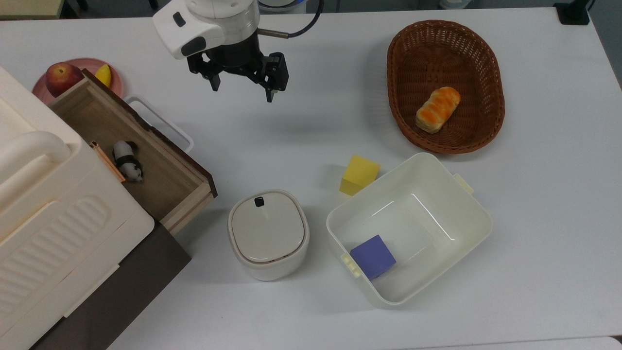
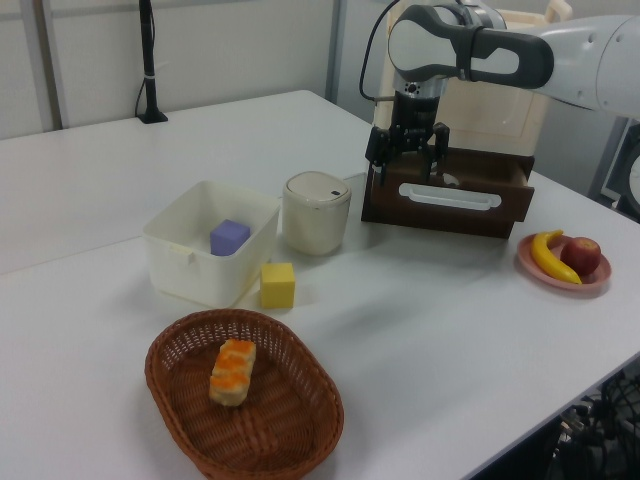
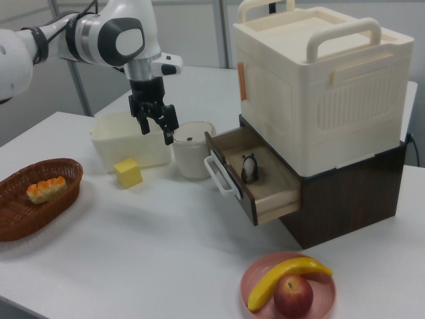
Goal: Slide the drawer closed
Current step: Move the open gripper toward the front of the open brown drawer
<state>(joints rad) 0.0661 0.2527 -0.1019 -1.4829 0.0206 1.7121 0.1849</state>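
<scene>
Currently: drawer open, hand in approach

Item one, the shallow light-wood drawer with dark brown front panel (image 1: 160, 165): we find it pulled well out of the dark brown cabinet base under the cream plastic carrying box (image 3: 319, 86), at the top view's left. Its white loop handle (image 3: 218, 174) faces the open bench. A small black-and-white panda figure (image 1: 128, 161) lies inside on the drawer floor.

Item two, the robot's black two-finger hand (image 1: 241, 88): we see it hanging above the white bench (image 1: 301, 126), fingers spread, gripping nothing, apart from the drawer front and to the top view's right of it.

Item three, bystanders: a cream lidded round container (image 1: 268, 233) stands near the drawer's corner; a white square plastic bin (image 1: 466, 209) holds a purple cube (image 1: 373, 256), with a yellow cube (image 1: 359, 175) just beside it; a brown wicker basket (image 1: 403, 63) holds a bread roll (image 1: 438, 109); a pink plate (image 3: 255, 278) carries an apple (image 3: 293, 295) and a banana (image 3: 285, 274).

Step in hand, by our judgement: the approach, with no contact made yet. Next, we reckon the hand must descend to panel height in front of the handle, then push squarely along the drawer's travel toward the cabinet, keeping clear of the lidded container.
</scene>
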